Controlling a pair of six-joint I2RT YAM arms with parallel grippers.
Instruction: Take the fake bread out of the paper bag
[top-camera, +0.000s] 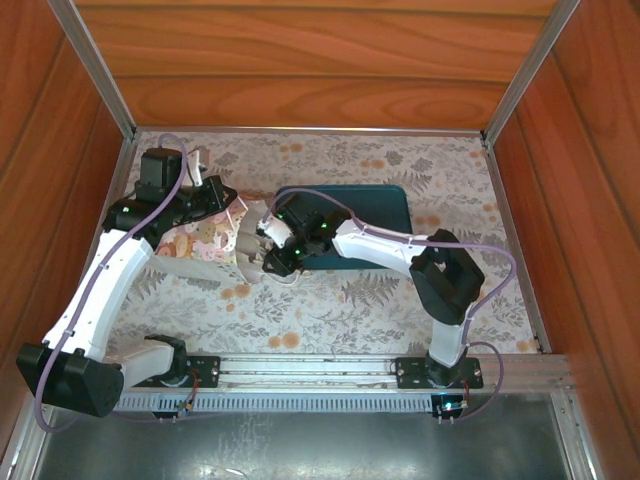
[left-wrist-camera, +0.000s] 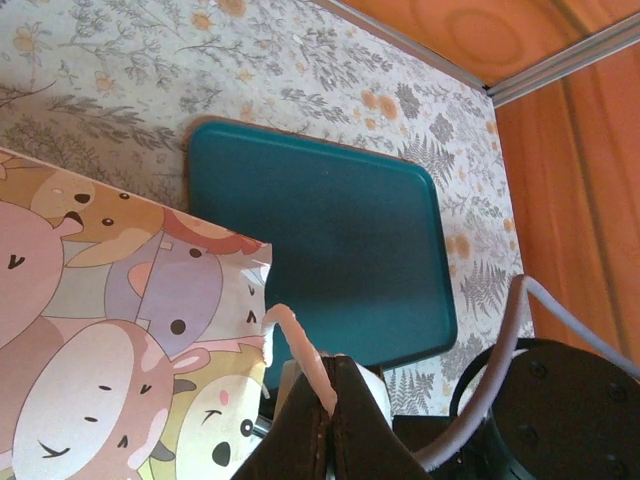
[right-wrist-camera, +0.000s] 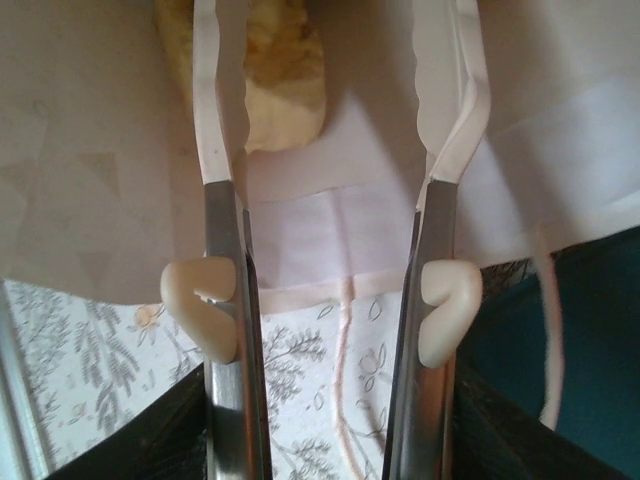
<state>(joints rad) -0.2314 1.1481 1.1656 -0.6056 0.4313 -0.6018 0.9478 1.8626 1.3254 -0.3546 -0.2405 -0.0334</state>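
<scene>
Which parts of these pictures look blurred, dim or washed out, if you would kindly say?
Top external: even warm light, no glare, paper bag slightly soft. Left wrist: teal tray and bag print crisp; left claw at the bottom edge dark and blurred. Right wrist: bag's pale inside dim and low in contrast, fake bread soft, right claw sharper.

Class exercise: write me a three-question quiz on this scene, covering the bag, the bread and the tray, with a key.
1. True or false: the fingers of the right gripper are clamped on the fake bread.
2. The tray is: A red, B teal, C white?
3. Which gripper reaches into the paper bag?
Key: 1 false, the fingers stand apart, the bread beyond them; 2 B; 3 right.
</scene>
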